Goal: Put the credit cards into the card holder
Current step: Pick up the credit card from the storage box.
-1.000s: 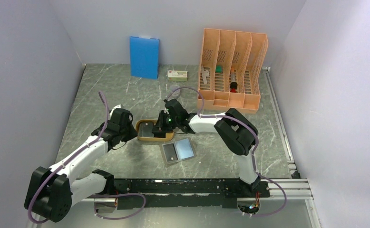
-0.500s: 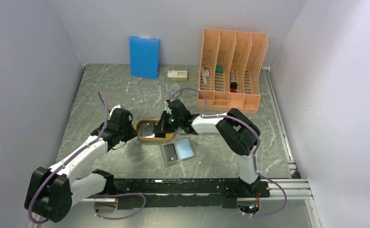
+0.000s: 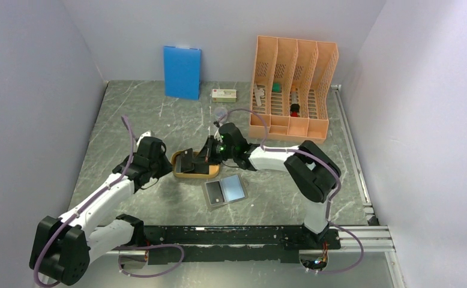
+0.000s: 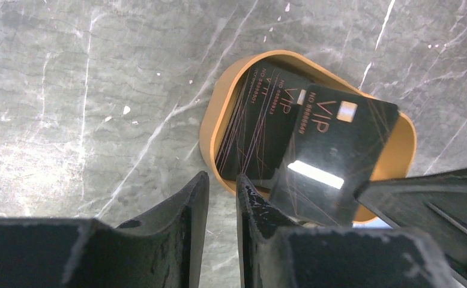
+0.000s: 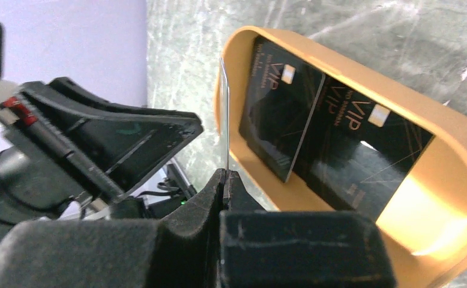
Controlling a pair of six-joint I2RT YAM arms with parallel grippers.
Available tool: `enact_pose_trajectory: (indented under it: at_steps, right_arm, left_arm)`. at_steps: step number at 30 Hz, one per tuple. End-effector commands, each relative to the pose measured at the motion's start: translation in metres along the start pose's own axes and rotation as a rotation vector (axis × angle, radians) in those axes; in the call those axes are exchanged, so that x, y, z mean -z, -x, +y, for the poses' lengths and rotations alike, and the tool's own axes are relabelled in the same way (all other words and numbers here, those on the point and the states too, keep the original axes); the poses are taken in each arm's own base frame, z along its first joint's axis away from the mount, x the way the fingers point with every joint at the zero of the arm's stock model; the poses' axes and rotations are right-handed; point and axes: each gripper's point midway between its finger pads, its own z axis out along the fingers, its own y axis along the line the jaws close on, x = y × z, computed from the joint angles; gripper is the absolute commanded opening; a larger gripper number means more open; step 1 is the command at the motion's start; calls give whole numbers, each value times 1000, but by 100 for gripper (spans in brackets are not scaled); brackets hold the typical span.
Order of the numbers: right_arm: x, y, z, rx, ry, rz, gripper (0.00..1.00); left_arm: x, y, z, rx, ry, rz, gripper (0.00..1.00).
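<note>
1. Right gripper [image 5: 224, 178]: clenched on one black VIP card [image 4: 333, 153], held tilted over the orange oval tray [image 4: 210, 135].
2. Other VIP cards [image 4: 258, 132]: lying overlapped inside the tray.
3. Left gripper [image 4: 222, 186]: fingers narrowly parted, empty, at the tray's end.
4. Card holder [image 3: 225, 191]: lying open just in front of the tray.

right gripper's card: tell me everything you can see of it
The card is thin, stiff-looking and glossy black, with rounded corners, fine line artwork, "VIP" lettering, a printed number and a small gold chip. It is tilted over the orange tray, above the other cards lying flat inside. The shut right gripper pinches one edge; its wrist view shows the card edge-on. Whether it touches the tray cannot be told.
</note>
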Motion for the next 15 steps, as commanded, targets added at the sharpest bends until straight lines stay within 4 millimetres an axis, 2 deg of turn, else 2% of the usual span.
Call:
enact_pose_trajectory:
  at_steps: [1, 5, 11, 15]
  right_arm:
    - [20, 10, 31, -13, 73, -33, 0]
    - [25, 11, 34, -10, 64, -33, 0]
    - [24, 8, 26, -26, 47, -35, 0]
    - [26, 5, 29, -43, 81, -36, 0]
  left_arm:
    - [7, 11, -8, 27, -33, -32, 29]
    - [12, 15, -11, 37, -50, -49, 29]
    - [18, 18, -10, 42, -47, -63, 29]
    - [25, 23, -9, 55, -47, -89, 30]
